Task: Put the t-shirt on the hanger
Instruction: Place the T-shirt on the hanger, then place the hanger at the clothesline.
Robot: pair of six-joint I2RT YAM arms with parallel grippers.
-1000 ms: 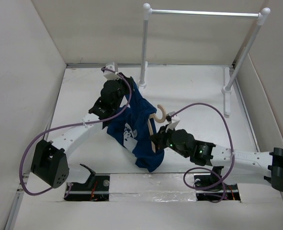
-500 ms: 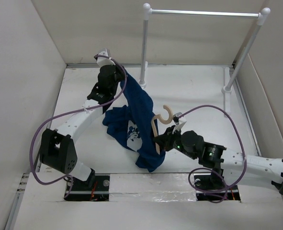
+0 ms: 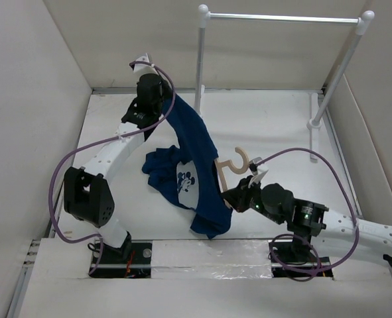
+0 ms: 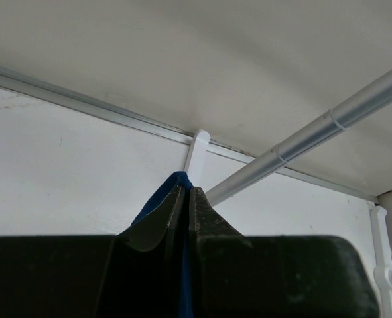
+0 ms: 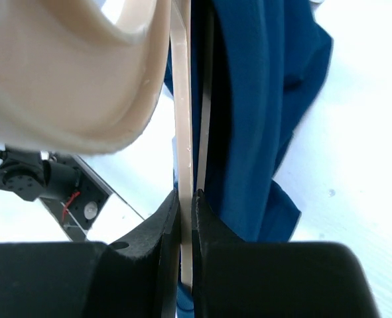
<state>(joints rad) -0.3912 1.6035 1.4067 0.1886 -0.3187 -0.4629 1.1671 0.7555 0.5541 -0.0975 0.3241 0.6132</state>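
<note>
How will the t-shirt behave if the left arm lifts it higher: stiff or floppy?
Probably floppy: the t-shirt hangs in folds from the left gripper and bunches lower down. Likely light: one pinched edge carries it. It may tug the hanger.

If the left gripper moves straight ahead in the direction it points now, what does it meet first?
Probably the back wall, beyond the fingers that pinch the t-shirt; the rack's white foot lies below the gripper's path. Depth is unclear.
</note>
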